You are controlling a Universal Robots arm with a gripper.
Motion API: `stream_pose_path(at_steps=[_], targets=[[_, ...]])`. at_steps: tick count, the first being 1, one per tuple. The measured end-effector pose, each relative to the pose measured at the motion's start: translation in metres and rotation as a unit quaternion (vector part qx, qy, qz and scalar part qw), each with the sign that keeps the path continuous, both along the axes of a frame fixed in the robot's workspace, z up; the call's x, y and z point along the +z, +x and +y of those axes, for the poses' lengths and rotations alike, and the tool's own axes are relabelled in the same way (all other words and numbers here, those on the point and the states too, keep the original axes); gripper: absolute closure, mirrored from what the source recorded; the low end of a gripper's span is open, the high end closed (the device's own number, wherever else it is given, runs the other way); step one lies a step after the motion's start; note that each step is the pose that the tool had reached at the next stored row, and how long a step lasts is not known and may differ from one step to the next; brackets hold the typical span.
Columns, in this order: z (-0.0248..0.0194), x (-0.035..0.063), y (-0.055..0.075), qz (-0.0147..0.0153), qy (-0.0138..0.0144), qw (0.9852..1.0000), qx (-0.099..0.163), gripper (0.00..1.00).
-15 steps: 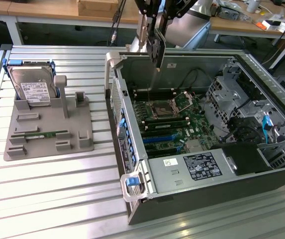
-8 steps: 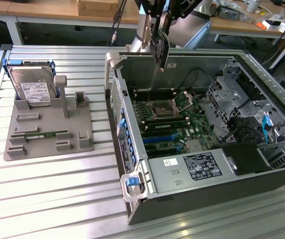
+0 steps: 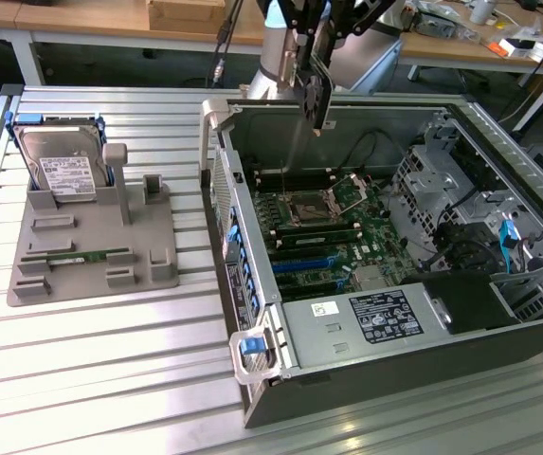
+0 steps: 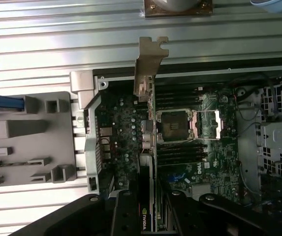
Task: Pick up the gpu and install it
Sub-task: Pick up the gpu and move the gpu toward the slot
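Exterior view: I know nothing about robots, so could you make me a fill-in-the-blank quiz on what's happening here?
The pincer grips the thin dark gpu card with a silvery metal bracket, hanging ____ the open dark computer case.
The silver hard drive with a white label stands ____ in the grey plastic holder.
The narrow memory stick lying on that holder is ____ in colour.
Missing words: above, upright, green.

The case point(image 3: 394, 379) is wide open on top, so straight down onto the board point(image 3: 385, 227) is clear, and the gpu point(image 3: 315, 95) hangs in free air above it. Tight spots: the side wall point(image 3: 218, 156) on the exterior view's left, the drive cage point(image 3: 432, 166) and cables point(image 3: 510, 242) on its right, and the PSU point(image 3: 375, 318) nearest the camera.
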State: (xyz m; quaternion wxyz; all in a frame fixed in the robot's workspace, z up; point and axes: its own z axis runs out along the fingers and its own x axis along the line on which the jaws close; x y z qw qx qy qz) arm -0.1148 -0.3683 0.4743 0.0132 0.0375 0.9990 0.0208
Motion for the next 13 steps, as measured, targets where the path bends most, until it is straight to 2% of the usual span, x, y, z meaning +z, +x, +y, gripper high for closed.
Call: stream_pose_path(at_steps=[13], targets=[[0.0000,0.0000,0.012,0.0000,-0.0001,1.0000,0.000,0.73]])
